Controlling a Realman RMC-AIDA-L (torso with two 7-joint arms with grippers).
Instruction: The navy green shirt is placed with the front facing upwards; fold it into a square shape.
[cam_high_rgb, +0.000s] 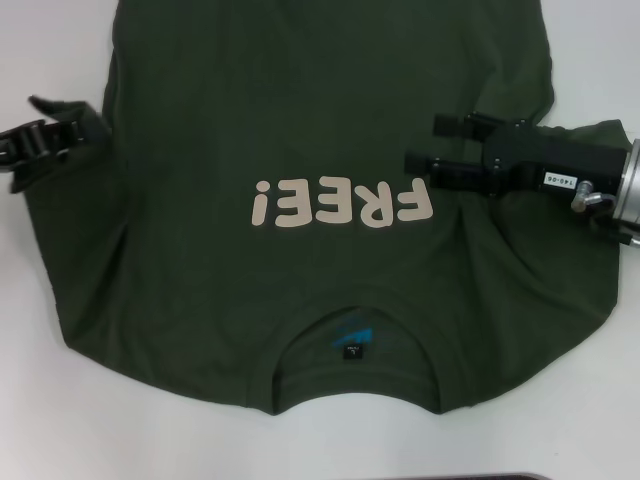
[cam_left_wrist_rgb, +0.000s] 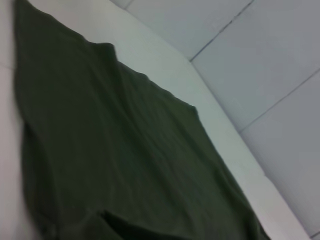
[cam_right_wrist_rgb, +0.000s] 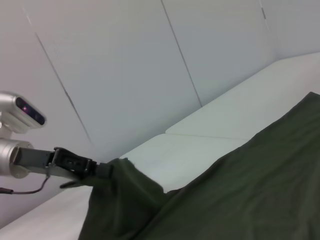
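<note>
1. The white tabletop holds the navy green shirt, front up, its collar at 6 o'clock and its length running 12 to 6.
2. The left tool is at 9 o'clock, pinching the shirt's side edge, I think.
3. The right tool is at 3 o'clock, over the shirt, with its fingers spread.
4. Each tool is near its own side, so a fold toward the middle looks likely next.

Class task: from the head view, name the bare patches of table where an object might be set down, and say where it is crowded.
Bare table lies beyond the left gripper, at the shirt's left edge; more sits beyond the right gripper, and beside the collar at both near corners. The navy green shirt crowds the whole middle.
</note>
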